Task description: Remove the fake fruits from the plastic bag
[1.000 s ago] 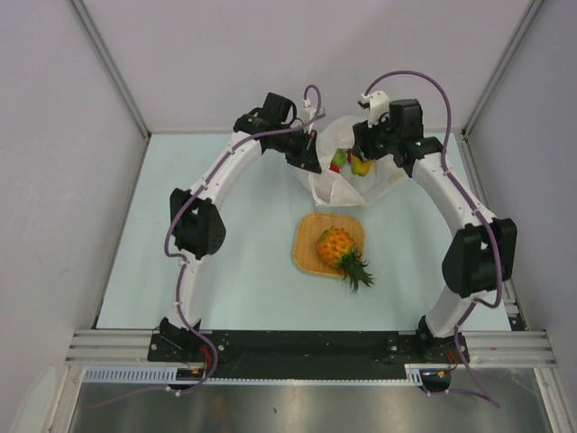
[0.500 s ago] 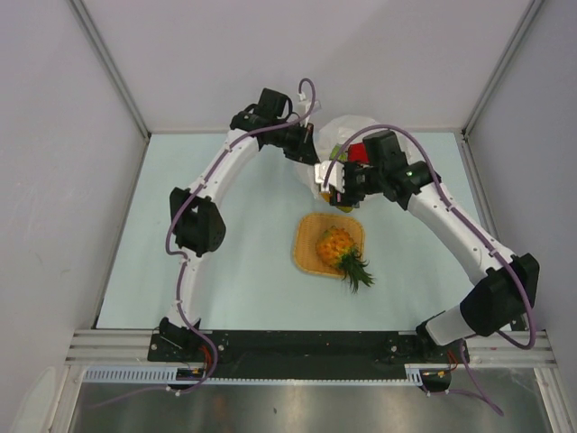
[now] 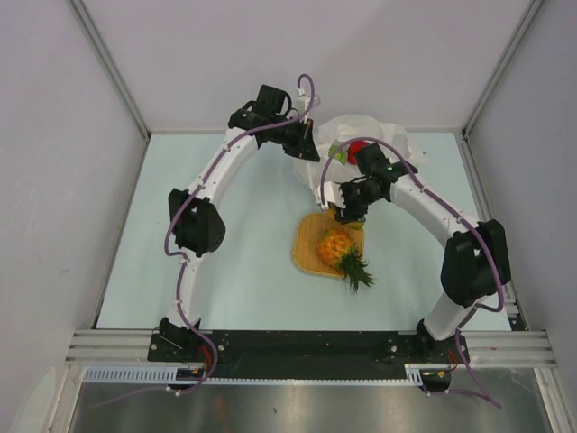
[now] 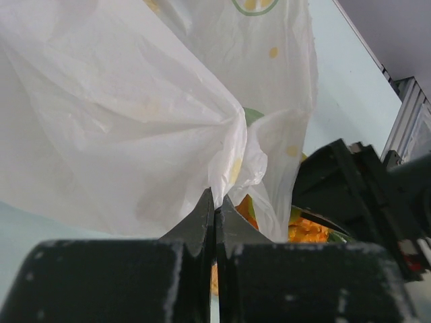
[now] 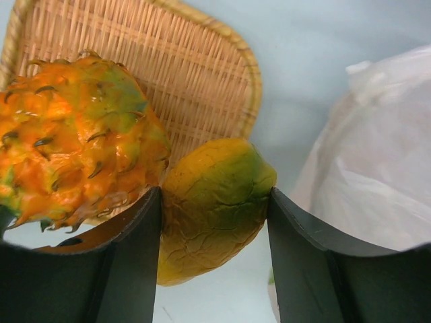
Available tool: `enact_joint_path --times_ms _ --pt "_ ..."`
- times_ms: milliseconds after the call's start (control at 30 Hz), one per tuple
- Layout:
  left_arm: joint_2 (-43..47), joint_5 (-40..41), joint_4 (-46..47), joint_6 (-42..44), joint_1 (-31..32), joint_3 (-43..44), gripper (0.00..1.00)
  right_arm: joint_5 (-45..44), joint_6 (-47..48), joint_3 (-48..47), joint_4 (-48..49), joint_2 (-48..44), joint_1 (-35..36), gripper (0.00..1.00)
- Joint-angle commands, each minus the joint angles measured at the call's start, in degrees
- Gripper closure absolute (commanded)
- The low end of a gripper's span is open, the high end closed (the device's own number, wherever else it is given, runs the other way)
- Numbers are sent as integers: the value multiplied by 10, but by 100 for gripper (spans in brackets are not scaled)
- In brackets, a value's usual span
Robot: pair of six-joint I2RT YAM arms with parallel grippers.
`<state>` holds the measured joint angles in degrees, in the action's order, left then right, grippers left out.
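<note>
The white plastic bag (image 3: 379, 144) sits at the back of the table, and a red fruit (image 3: 358, 147) and a green piece (image 3: 339, 155) show in its mouth. My left gripper (image 3: 311, 149) is shut on a fold of the bag's edge (image 4: 229, 161). My right gripper (image 3: 350, 213) hangs over the far edge of the woven tray (image 3: 305, 254), between bag and tray. It is shut on a yellow-green mango (image 5: 215, 202). The pineapple (image 3: 338, 248) lies on the tray, right beside the mango (image 5: 74, 134).
The pineapple's green crown (image 3: 357, 271) sticks out over the tray's near right corner. Grey walls close the table at the back and both sides. The bag (image 5: 377, 168) lies close behind my right gripper.
My right arm came out of the bag's mouth with the mango and swung down toward the tray. The left arm kept still, holding the bag's edge.
</note>
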<state>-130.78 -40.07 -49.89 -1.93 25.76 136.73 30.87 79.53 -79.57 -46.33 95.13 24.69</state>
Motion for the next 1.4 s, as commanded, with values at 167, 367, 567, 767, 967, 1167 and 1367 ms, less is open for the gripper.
enact_joint_path --times_ms 167,367,567,767,967,1167,1367 --pt "44 4 3 7 5 -11 100 -6 -44 6 10 51 -4 79" --pt "40 5 4 8 6 -14 100 -18 -53 13 2 70 -11 75" --pt "38 5 4 7 9 -14 100 -26 -73 13 7 84 -10 69" --pt "38 4 3 7 9 -16 100 -22 -94 14 12 87 -9 42" --pt "38 8 5 6 8 -16 100 -46 -94 15 12 72 -12 27" --pt "33 -1 8 0 9 -11 100 -50 -102 15 6 20 -18 18" --pt "40 -8 7 -2 9 -16 100 -31 -159 15 49 -51 -48 20"
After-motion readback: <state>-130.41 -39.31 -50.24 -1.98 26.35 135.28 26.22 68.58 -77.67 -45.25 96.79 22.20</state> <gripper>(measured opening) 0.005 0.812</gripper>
